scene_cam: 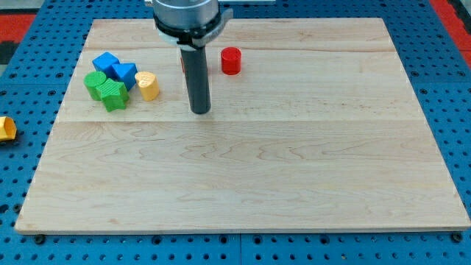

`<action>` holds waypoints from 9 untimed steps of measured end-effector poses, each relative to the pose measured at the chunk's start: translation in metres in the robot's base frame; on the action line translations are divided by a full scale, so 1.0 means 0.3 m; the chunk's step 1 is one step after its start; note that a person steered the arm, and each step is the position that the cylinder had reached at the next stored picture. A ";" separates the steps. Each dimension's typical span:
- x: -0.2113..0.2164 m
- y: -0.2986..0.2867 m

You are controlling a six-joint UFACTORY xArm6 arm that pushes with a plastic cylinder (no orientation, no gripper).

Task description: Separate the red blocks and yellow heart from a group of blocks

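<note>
Tip [200, 111] upper centre of desk [243, 184], right of yellow heart [148, 85]; red cylinder [231, 60] already apart; heart touching blue blocks [115, 68], next push likely; no fingers, rod only.

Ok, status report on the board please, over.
Tip on bare wood, right of yellow heart, touching nothing. Red cylinder alone at the view's top; second red block mostly hidden behind rod. Heart beside blue and green blocks.

Board [243, 177]: pale wood, smooth, matt, visible grain. Rod w/ my tip [200, 112]: dark, matt. Red cylinder [231, 60]: smooth, plastic-looking. Surround [441, 88]: blue perforated plate.
</note>
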State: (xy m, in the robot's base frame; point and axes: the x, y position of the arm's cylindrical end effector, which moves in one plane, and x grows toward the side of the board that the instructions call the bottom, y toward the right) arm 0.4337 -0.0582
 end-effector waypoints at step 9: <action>-0.178 -0.078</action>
